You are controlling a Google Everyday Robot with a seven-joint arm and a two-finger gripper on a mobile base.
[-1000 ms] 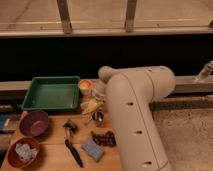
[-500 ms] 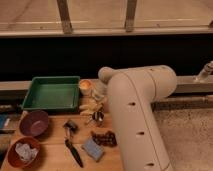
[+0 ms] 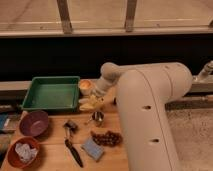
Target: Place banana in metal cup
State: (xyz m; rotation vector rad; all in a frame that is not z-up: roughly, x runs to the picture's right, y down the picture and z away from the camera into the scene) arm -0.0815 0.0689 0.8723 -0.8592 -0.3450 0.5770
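The banana (image 3: 90,104), pale yellow and curved, lies just right of the green tray, right at the tip of my gripper (image 3: 97,98). My white arm (image 3: 150,110) reaches in from the right and bends down to it. The metal cup (image 3: 97,118), small, shiny and dark, stands upright on the wooden table just below and slightly right of the banana, a short way apart. I cannot tell whether the banana is held or resting.
A green tray (image 3: 50,93) stands back left, with a cream-yellow cup (image 3: 86,87) beside it. A purple bowl (image 3: 34,123) and a red bowl (image 3: 21,151) with white paper are left. A black block (image 3: 71,125), black utensil (image 3: 74,152), blue sponge (image 3: 93,148) and dark grapes (image 3: 106,137) lie in front.
The gripper has risen a little, with the banana at its tip, near the tray's right corner. Everything else on the table stays put.
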